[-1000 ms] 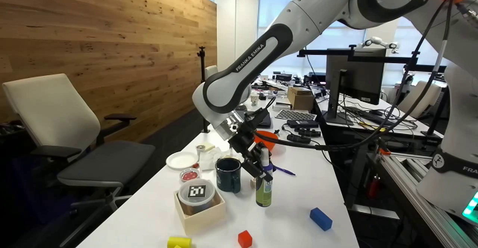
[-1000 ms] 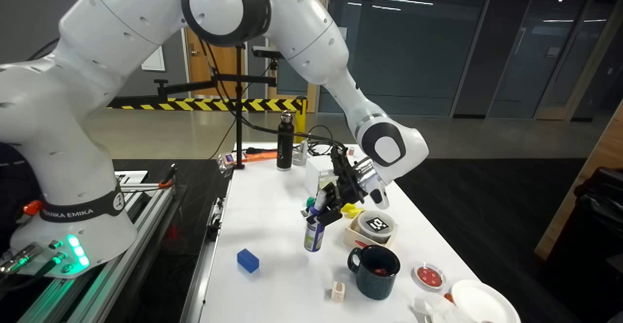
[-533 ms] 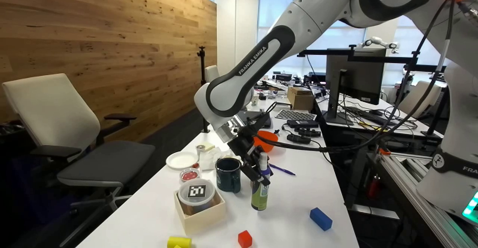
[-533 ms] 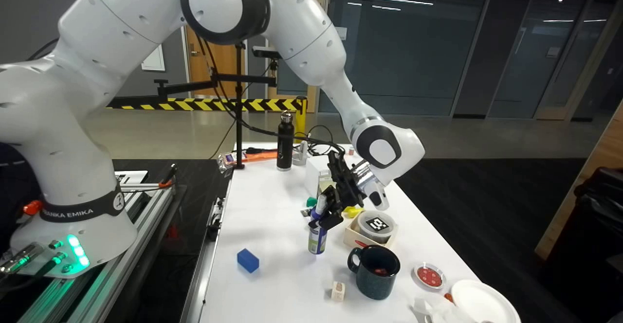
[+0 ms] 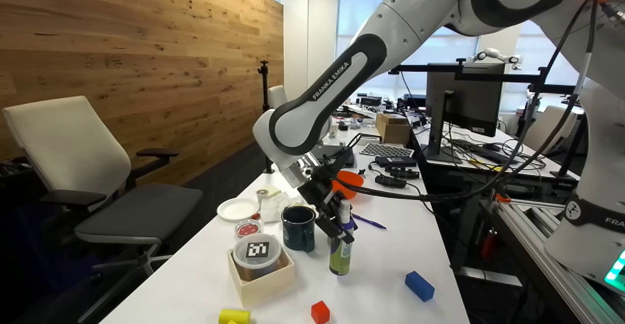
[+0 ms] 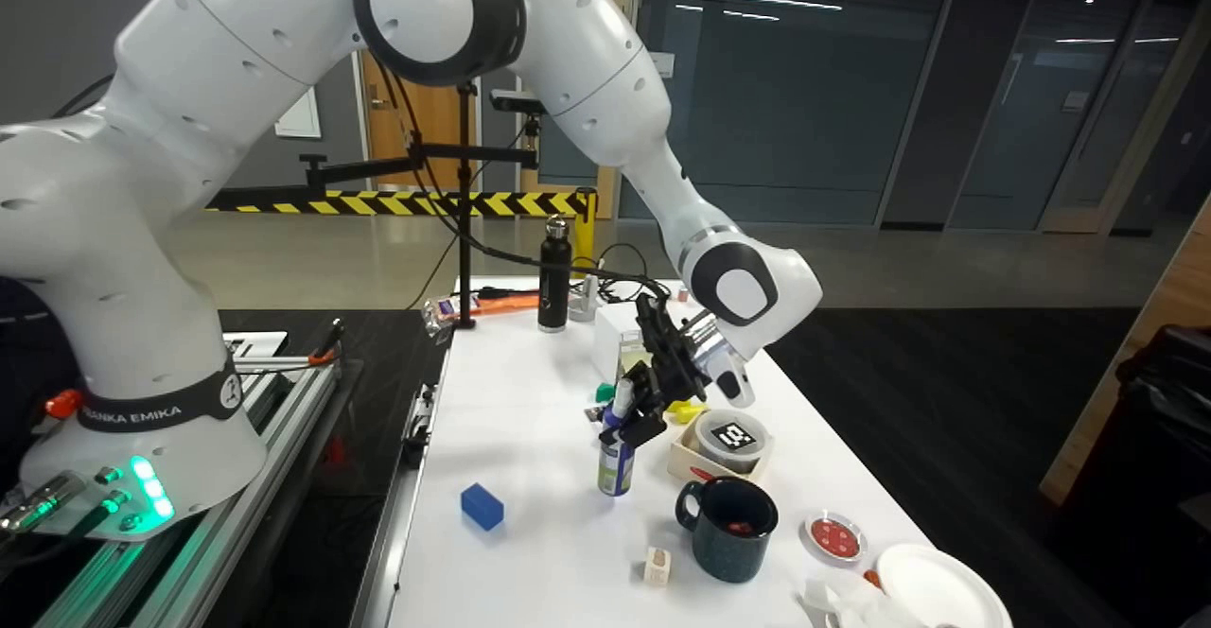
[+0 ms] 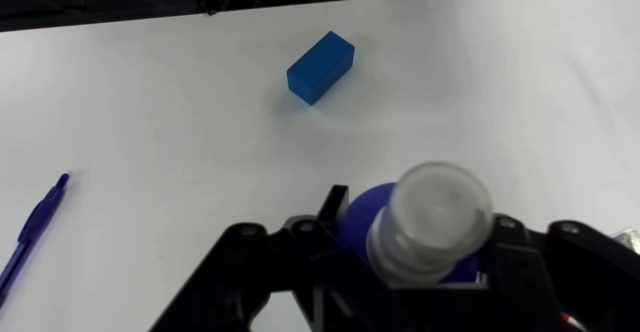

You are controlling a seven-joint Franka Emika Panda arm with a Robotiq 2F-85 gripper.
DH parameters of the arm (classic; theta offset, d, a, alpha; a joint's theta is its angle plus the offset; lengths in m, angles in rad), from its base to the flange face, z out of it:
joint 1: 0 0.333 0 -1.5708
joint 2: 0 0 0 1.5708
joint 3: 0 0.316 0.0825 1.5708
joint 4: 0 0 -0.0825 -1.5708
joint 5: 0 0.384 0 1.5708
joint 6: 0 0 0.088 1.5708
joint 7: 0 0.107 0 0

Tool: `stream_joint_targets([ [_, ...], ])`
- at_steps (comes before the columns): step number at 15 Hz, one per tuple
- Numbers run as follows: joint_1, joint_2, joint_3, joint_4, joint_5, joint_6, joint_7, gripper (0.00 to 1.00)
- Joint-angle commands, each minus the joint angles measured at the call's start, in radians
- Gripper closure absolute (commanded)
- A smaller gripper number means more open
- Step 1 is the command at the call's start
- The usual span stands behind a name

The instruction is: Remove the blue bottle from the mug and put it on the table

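Note:
The blue bottle (image 5: 340, 258) has a clear cap, blue top and greenish lower body. It stands nearly upright, out of the mug, with its base at or very near the white table (image 5: 381, 275). My gripper (image 5: 347, 231) is shut around its blue upper part; this also shows in an exterior view (image 6: 620, 427). In the wrist view the bottle's blue shoulder (image 7: 367, 212) and blurred cap sit between the black fingers (image 7: 334, 204). I cannot tell whether the base touches the table. The dark mug (image 6: 728, 538) stands beside the bottle, with something reddish inside it; it also shows upright here (image 5: 299, 231).
A blue block (image 5: 419, 286) lies toward the robot's side. A wooden box with a lidded tub (image 5: 263, 285) is close to the mug. A red cube (image 5: 320, 312), a purple pen (image 5: 370, 222), a small wooden cube (image 6: 657, 566) and a white plate (image 6: 941, 590) lie around.
My gripper has moved slightly with the bottle in it, and the bottle has shifted a little and sits slightly lower. In the last half second almost nothing has moved.

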Motion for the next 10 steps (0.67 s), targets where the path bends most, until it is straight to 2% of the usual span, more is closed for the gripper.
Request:
stream_joint_targets([
  [1, 0.007, -0.024, -0.009, -0.043, -0.014, 0.039, -0.030, 0.77],
  [10, 0.021, 0.000, -0.026, -0.072, -0.053, 0.085, -0.017, 0.77],
])
